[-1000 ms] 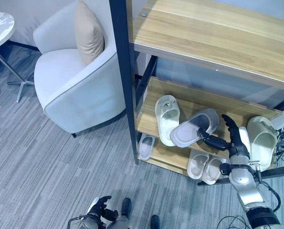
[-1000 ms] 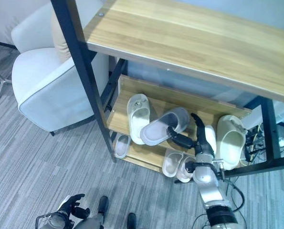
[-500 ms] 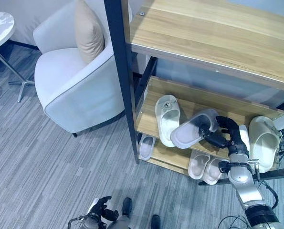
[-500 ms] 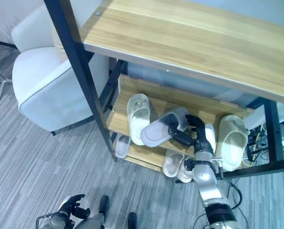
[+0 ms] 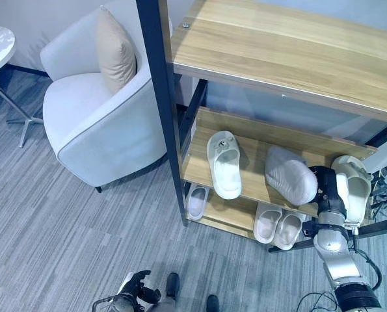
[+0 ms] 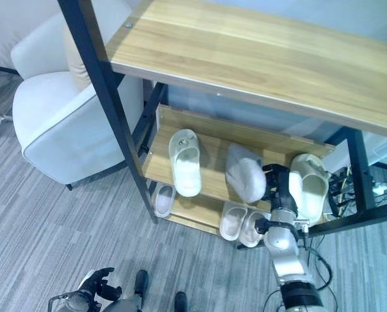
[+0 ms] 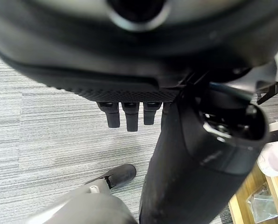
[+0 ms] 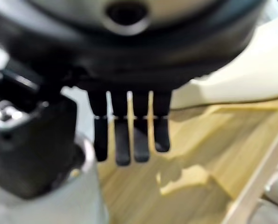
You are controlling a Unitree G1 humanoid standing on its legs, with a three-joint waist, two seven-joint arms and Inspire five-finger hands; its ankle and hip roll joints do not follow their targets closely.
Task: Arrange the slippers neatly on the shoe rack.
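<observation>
On the shoe rack's middle shelf (image 5: 258,138) a white slipper (image 5: 224,164) lies at the left, toe toward the back. A grey slipper (image 5: 287,174) is tipped up beside it, its sole facing me. My right hand (image 5: 324,182) is shut on that slipper's right edge; in the right wrist view the fingers (image 8: 122,140) hang over the wood with the grey slipper (image 8: 78,196) against the thumb. A cream slipper (image 5: 353,188) sits just right of the hand. My left hand (image 5: 133,288) hangs low near the floor, open, holding nothing.
The lower shelf holds a small pale slipper (image 5: 197,200) at the left and a pale pair (image 5: 278,226) under my hand. A black rack post (image 5: 160,97) stands at the left front. A white armchair (image 5: 95,117) with a beige cushion (image 5: 114,52) is left of the rack.
My right hand closed on the grey slipper and swung it right, away from the white slipper, turning it from lying across the shelf to sole-up. The view has shifted slightly.
</observation>
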